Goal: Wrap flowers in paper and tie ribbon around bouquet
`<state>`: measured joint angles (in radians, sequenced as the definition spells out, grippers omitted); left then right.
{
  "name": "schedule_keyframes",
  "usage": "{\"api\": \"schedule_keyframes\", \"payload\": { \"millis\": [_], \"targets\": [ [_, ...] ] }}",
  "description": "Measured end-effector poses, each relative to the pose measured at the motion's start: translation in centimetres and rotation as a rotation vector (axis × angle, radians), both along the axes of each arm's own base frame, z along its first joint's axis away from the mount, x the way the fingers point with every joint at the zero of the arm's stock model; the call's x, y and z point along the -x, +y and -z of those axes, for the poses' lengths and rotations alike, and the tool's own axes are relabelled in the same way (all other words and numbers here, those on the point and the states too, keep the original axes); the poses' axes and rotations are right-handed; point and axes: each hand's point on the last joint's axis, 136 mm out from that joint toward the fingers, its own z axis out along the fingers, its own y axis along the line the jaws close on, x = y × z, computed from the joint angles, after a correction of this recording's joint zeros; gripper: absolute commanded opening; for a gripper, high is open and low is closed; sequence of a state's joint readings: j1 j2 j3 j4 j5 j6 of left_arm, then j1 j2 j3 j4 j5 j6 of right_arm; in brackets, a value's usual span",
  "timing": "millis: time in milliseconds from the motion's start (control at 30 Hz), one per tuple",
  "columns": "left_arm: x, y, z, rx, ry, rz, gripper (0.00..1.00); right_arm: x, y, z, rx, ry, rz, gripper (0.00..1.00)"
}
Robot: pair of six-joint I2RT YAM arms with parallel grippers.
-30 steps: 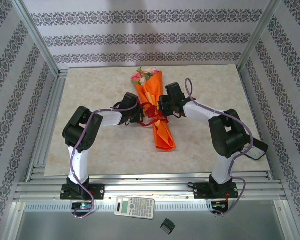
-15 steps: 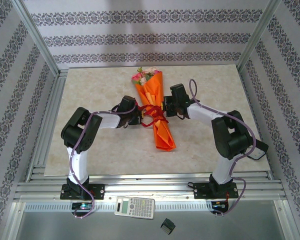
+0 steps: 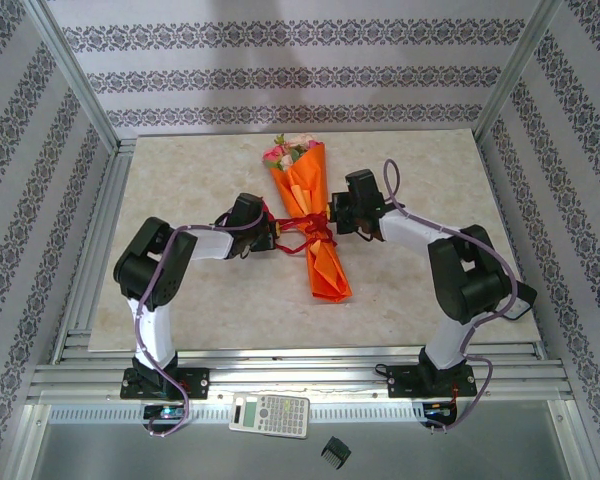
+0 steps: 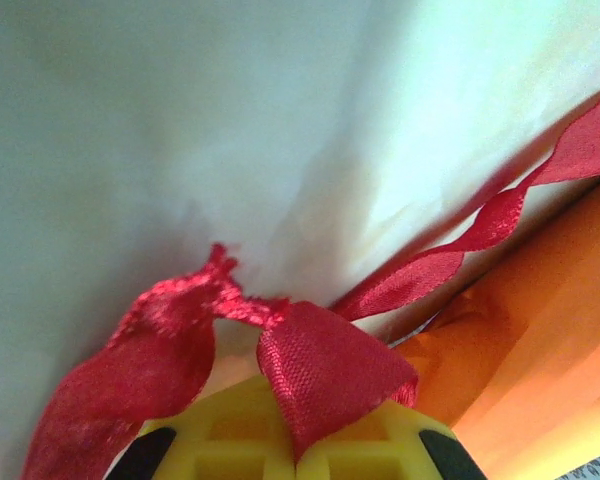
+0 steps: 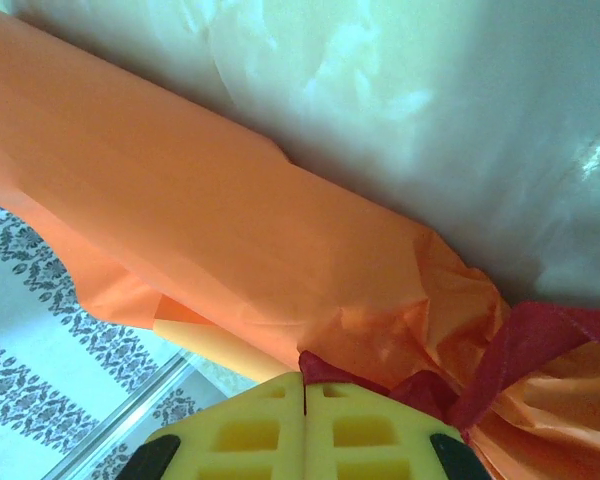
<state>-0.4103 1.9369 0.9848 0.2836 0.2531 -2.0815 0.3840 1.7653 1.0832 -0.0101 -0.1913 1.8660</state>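
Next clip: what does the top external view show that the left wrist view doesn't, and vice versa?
Top external: the whole bouquet on the table, flowers at its far end, a calculator at the near edge. Left wrist: the left hand shut on a ribbon end, close up. Both: red ribbon against orange paper.

No legible text anywhere; calculator (image 3: 269, 414) keys, display too small to read.
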Motion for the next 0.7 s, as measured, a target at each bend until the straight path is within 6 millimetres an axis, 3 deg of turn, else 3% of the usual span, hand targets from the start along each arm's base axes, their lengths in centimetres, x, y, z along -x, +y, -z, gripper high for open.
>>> {"api": "schedule_keyframes", "payload": {
  "millis": [200, 500, 700],
  "targets": [
    [0.4, 0.0, -0.7, 0.008, -0.005, 0.006, 0.00, 0.1, -1.8, -0.1, 0.009, -0.029, 0.037, 0.00],
    [2.2, 0.6, -0.8, 0.008, 0.012, 0.013, 0.00, 1.5, -4.2, 2.7, 0.021, -0.012, 0.080, 0.00],
    [2.8, 0.8, -0.4, 0.006, 0.028, 0.018, 0.00, 1.7, -5.4, 2.6, 0.016, -0.035, 0.102, 0.00]
  ]
}}
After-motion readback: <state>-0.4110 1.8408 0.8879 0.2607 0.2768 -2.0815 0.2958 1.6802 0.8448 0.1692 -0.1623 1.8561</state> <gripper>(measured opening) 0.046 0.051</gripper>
